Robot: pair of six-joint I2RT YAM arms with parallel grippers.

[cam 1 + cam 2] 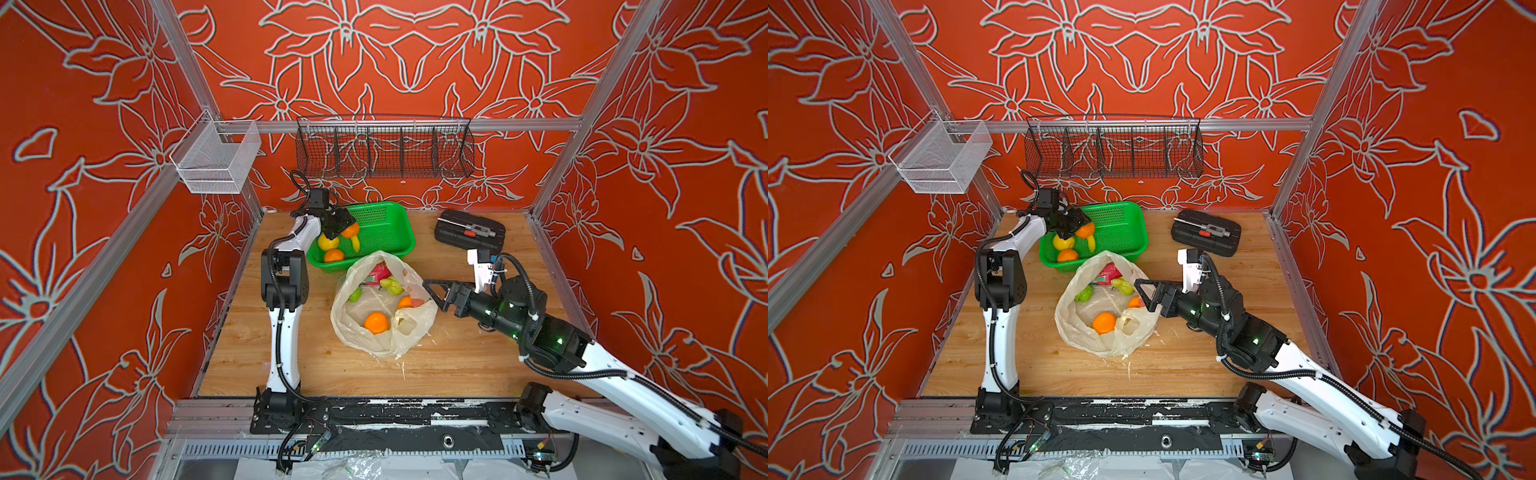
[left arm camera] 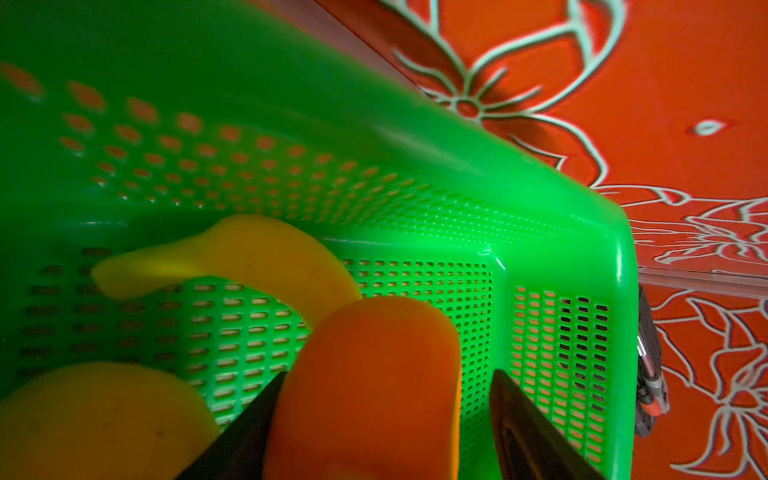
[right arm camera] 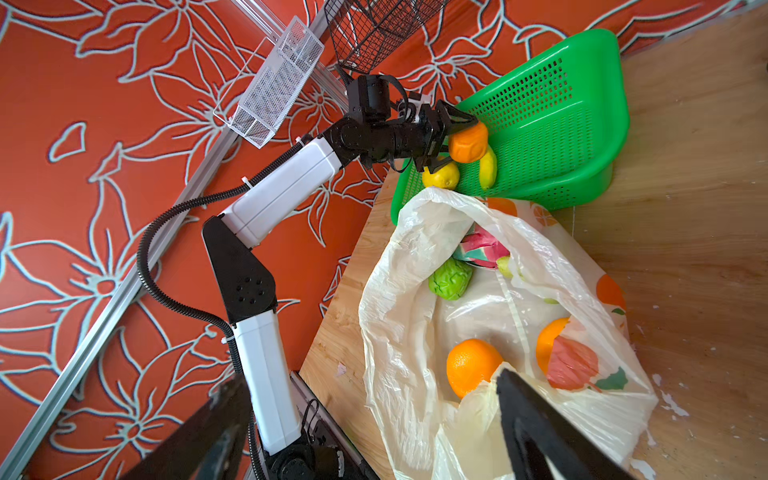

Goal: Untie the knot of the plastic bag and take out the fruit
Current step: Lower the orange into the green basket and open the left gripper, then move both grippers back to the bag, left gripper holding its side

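The left gripper [image 1: 347, 228], fingers parted around an orange [image 3: 468, 142], hangs over the green basket [image 1: 405, 226] at twelve o'clock from the plastic bag [image 1: 349, 332]; the right gripper [image 1: 432, 295], fingers spread, sits at three, nearer the bagged fruit [image 1: 376, 323].

The open, crumpled bag [image 1: 409, 328] on the table [image 1: 457, 365] holds two oranges [image 1: 376, 323], a dragon fruit [image 1: 380, 272] and two green fruits [image 1: 354, 295]. A lemon [image 1: 326, 242] and one orange [image 1: 333, 255] lie in the basket [image 1: 386, 232]. Another sits between the left gripper's [image 1: 349, 230] parted jaws above it.
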